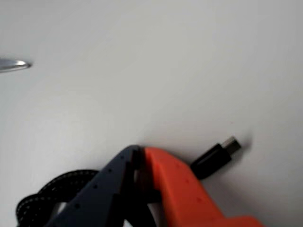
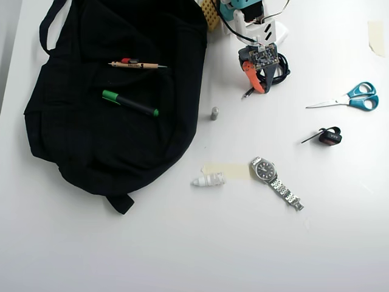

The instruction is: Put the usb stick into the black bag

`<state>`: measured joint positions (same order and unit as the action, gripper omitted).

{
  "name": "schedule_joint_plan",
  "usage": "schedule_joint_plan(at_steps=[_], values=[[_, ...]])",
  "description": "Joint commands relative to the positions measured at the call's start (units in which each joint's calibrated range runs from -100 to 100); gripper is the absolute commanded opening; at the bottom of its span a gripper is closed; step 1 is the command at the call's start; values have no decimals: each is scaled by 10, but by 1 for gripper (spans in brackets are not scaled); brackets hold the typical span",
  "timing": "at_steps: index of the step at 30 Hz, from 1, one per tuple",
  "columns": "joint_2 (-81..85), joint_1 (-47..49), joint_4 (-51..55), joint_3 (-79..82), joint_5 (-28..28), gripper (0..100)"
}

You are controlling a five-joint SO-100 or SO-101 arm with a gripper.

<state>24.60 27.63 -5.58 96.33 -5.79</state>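
Note:
The black bag lies flat across the left of the overhead view. On its upper part, just above a pencil, sits a tiny red piece that looks like the usb stick; it is too small to make out clearly. My gripper is well to the right of the bag, close to the arm's base, pointing down at the white table. In the wrist view its dark finger and orange finger meet at the tips, so the gripper is shut with nothing in it.
A pencil and a green-capped marker lie on the bag. A black cable plug lies right beside the orange finger. On the table are a grey cylinder, a white ribbed piece, a watch, scissors and a small black gadget.

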Motion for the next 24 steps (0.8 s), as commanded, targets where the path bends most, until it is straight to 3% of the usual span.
schedule_joint_plan(at_steps=[1,8,13,18,24], values=[[-9,-2,12,-6,3,2],[12,3,-27,-98,4,2],[189,3,-17,-94,4,2],[415,3,96,-39,60,2],[614,-6,324,-49,67,2]])
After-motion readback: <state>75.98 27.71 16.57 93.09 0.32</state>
